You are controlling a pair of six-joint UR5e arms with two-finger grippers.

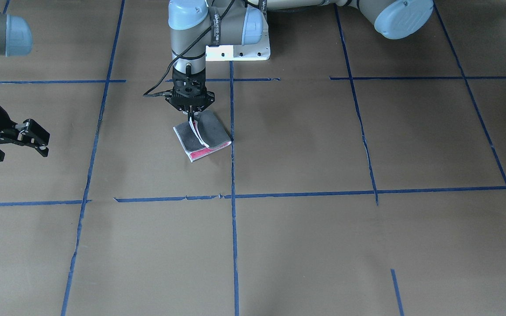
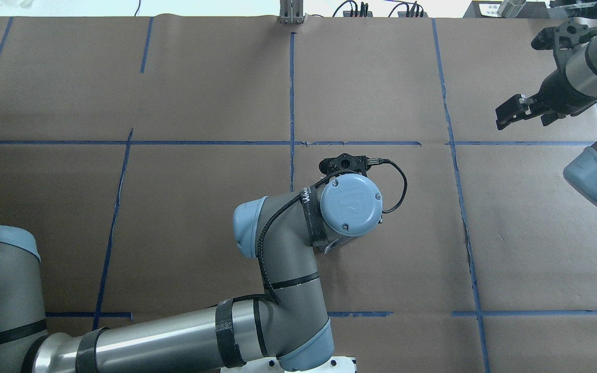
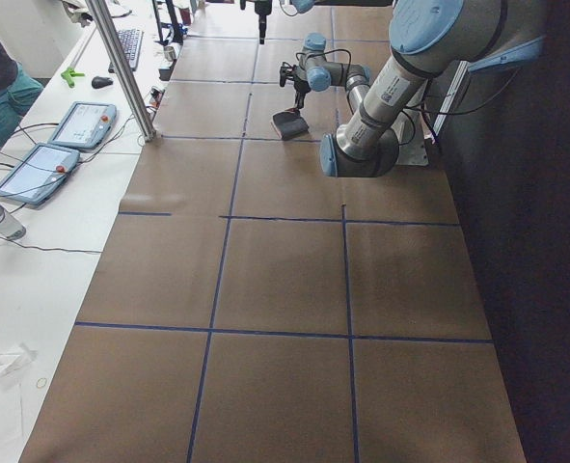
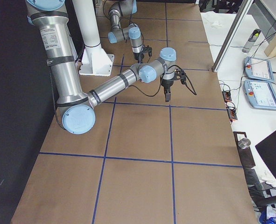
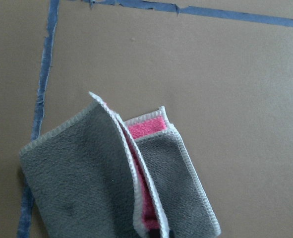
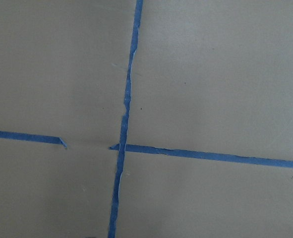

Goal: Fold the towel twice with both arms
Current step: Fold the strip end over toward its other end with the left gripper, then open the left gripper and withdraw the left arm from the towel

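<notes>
Where the left arm [image 1: 191,44] reaches down near the white pedestal [image 1: 244,52], we see the left gripper [image 1: 190,117] pointing straight down, its jaws pinched together on a lifted edge of the towel [image 1: 214,129]. The towel lies on the brown paper-covered desk [image 1: 323,245], folded so that the grey face is outward. A strip of pink shows between the layers at the end away from the robot. The pinched edge stands up as a ridge of light grey stitching running across the cloth, while the rest lies flat on the desk. In the left wrist view the ridge splits the grey cloth into a wide part on one side and a narrower part on the other, with pink showing in the gap beneath it. One corner of the towel touches the blue tape line [image 1: 232,109] that runs down the middle of the desk, and the cloth sits on the robot's right side of that line. From overhead the left arm's wrist covers the towel entirely.

The right arm [image 2: 583,72] is well apart from the cloth, out toward the robot's right end of the desk. The right gripper [image 1: 45,145] hangs above the paper with its jaws apart. Its wrist camera shows only brown paper and a crossing of tape lines [image 6: 121,147].
</notes>
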